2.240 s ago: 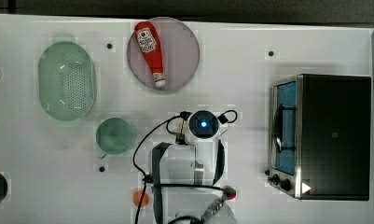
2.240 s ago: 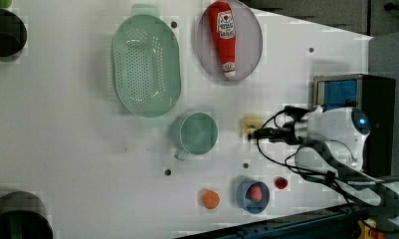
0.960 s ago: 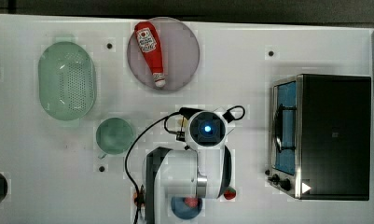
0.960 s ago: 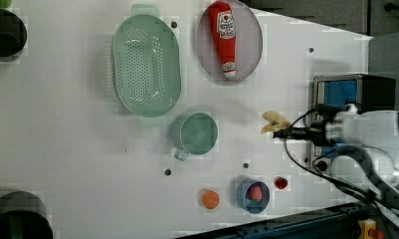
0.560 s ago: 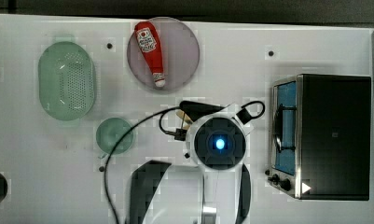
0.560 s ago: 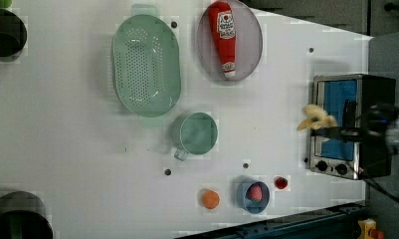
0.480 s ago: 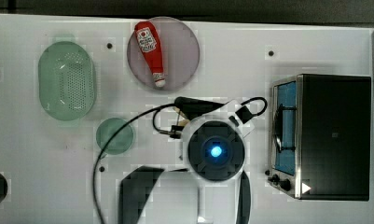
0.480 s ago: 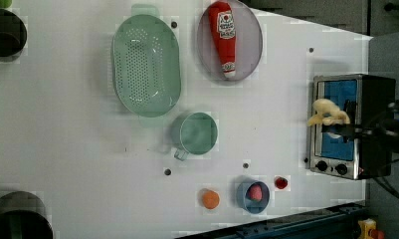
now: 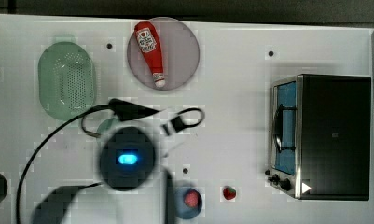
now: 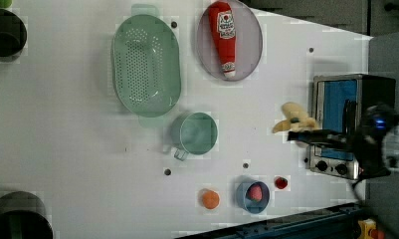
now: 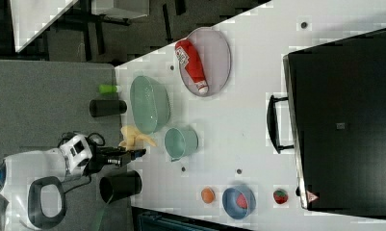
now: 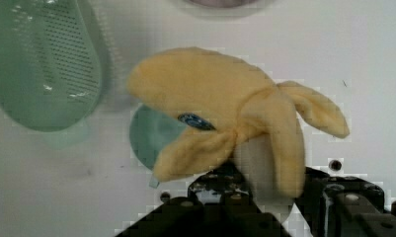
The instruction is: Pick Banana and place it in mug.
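On white table [image 10: 67, 124]: black toaster oven [image 9: 334, 135] at top view's right, no writing legible. Pale green perforated basket [image 10: 146, 64] beside grey plate [image 10: 249, 40]; plate holds red ketchup bottle [image 10: 224, 35] with white label, text unreadable. Teal mug [image 10: 196, 133] just below basket in left view, upright. Small blue bowl [image 10: 253, 195] with red fruit; orange ball [image 10: 210, 199] beside it. Gripper [image 12: 264, 185] partly closed, clamped on plush banana [image 12: 220, 123]; banana juts from fingers, held above table, apart from mug. Blue sticker on banana, unreadable.
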